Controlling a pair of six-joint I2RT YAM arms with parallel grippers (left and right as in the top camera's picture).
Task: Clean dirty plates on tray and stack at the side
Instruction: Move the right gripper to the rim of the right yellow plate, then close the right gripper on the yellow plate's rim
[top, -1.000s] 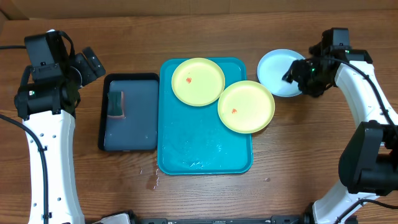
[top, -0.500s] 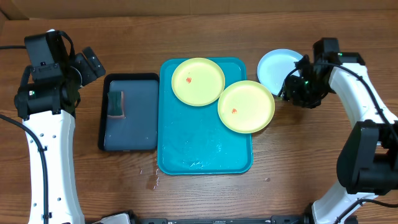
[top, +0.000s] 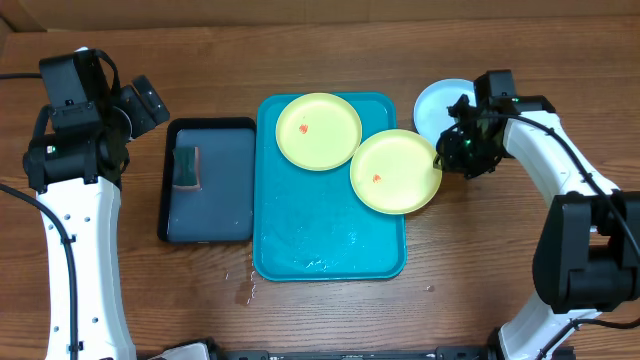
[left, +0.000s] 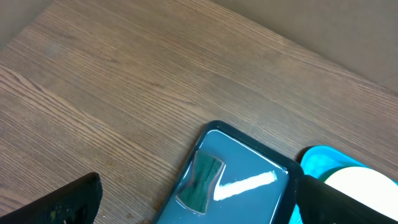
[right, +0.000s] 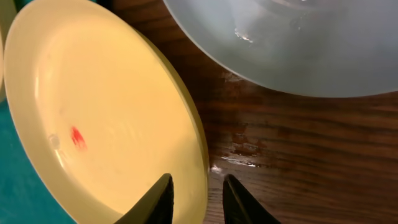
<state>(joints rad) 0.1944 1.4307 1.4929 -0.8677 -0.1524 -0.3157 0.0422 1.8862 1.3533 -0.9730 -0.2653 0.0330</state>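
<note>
On the teal tray (top: 320, 240) lie two pale yellow-green plates with red smears. One plate (top: 318, 131) is at the tray's back. The other plate (top: 395, 171) (right: 106, 112) overhangs the tray's right edge. A light blue plate (top: 440, 110) (right: 298, 43) rests on the table to the right. My right gripper (top: 445, 160) (right: 198, 180) straddles the overhanging plate's right rim, one finger over the plate and one over the table, jaws narrow but apart. My left gripper (top: 150, 100) (left: 196, 202) hangs wide open above the table's far left, holding nothing.
A dark navy tray (top: 210, 210) (left: 249, 199) holding a green sponge (top: 187, 168) (left: 202, 182) sits left of the teal tray. Water drops (top: 245, 285) mark the table by the teal tray's front left corner. A wet patch (right: 239, 149) shines on the wood between the two right-hand plates.
My right gripper has moved left and toward the front, from over the light blue plate to the overhanging yellow-green plate's rim, with its jaws narrowing. The left arm has not moved.
</note>
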